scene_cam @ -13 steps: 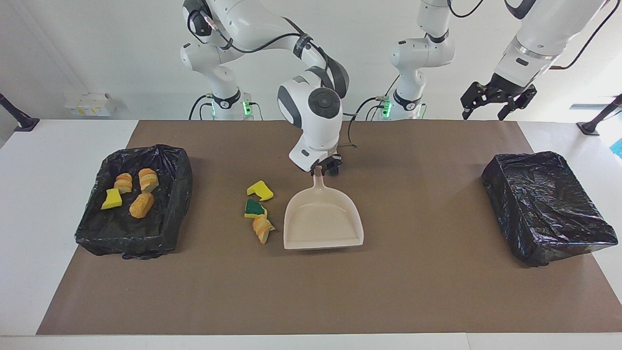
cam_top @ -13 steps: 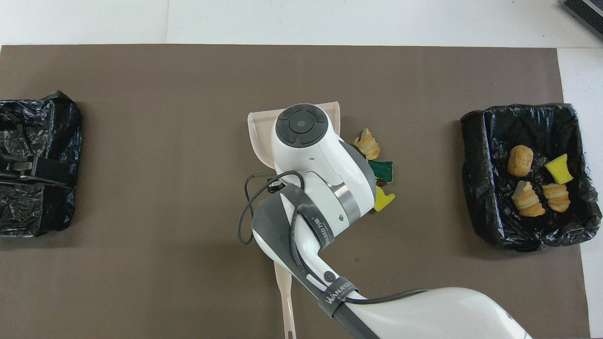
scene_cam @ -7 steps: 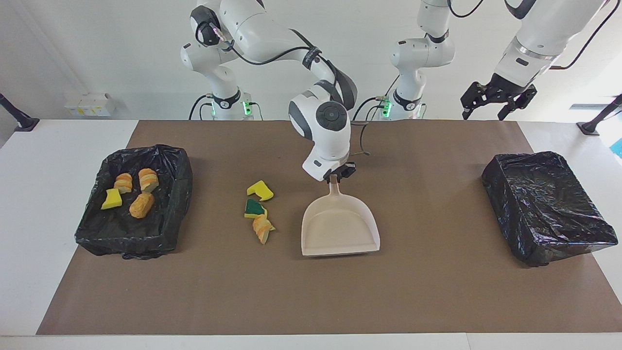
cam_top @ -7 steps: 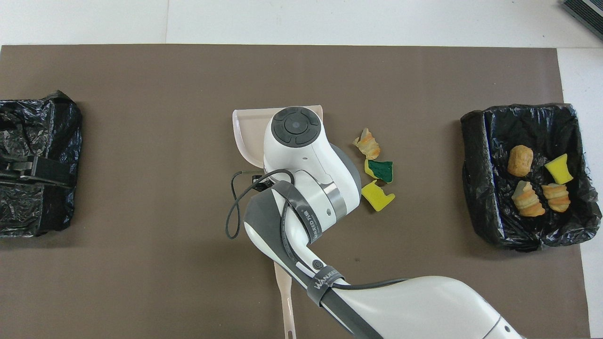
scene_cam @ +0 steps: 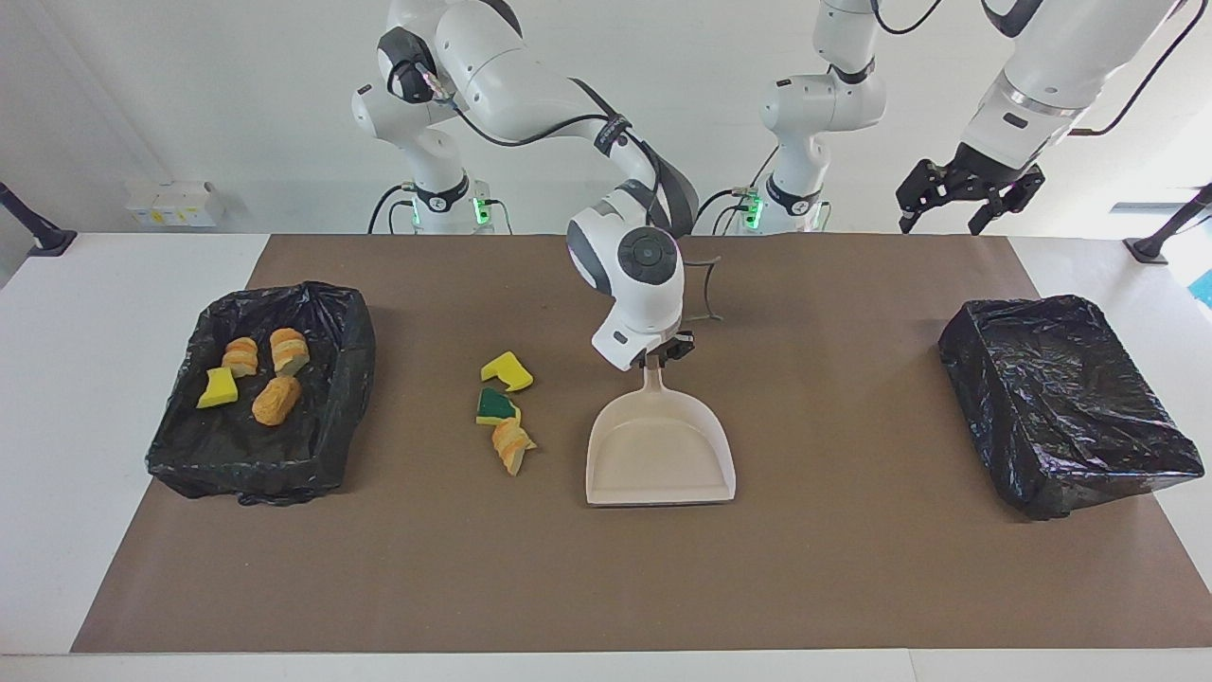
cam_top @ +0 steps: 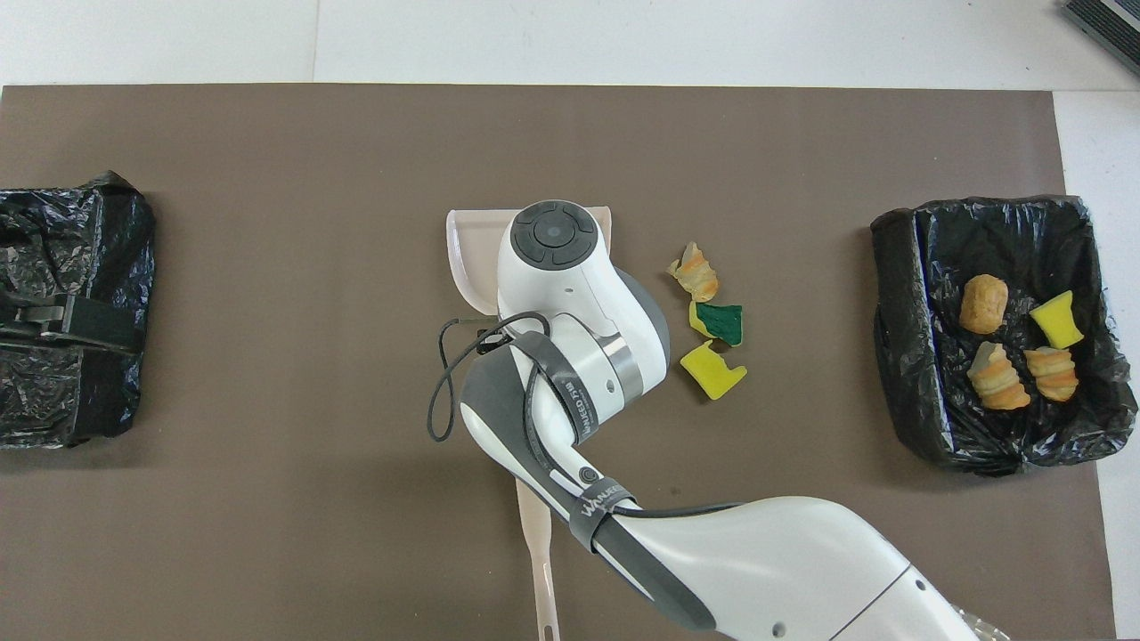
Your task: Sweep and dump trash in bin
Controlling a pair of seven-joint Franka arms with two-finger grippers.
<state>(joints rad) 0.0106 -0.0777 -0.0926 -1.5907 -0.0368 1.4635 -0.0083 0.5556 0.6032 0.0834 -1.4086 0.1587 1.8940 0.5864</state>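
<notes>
Three pieces of trash lie on the brown mat: a yellow sponge chunk (scene_cam: pixel 507 371) (cam_top: pixel 712 371), a green-and-yellow sponge (scene_cam: pixel 495 406) (cam_top: pixel 720 322) and a tan bread lump (scene_cam: pixel 512 445) (cam_top: pixel 696 271). Beside them, toward the left arm's end, is the beige dustpan (scene_cam: pixel 660 450) (cam_top: pixel 467 247), low and level, its mouth facing away from the robots. My right gripper (scene_cam: pixel 655 363) is shut on the dustpan's handle. A black-lined bin (scene_cam: pixel 347 365) (cam_top: pixel 895 329) at the right arm's end holds several scraps. My left gripper (scene_cam: pixel 947 216) waits open, high up.
A second black-lined bin (scene_cam: pixel 1065 403) (cam_top: pixel 71 258) stands at the left arm's end, under the left gripper in the overhead view. A slim beige handle (cam_top: pixel 537 552) shows near the robots' edge, partly covered by the right arm. The mat (scene_cam: pixel 852 568) is bare between dustpan and second bin.
My right arm has carried the dustpan sideways toward the left arm's end, opening a gap between it and the three scraps. The scraps and the left arm stayed put.
</notes>
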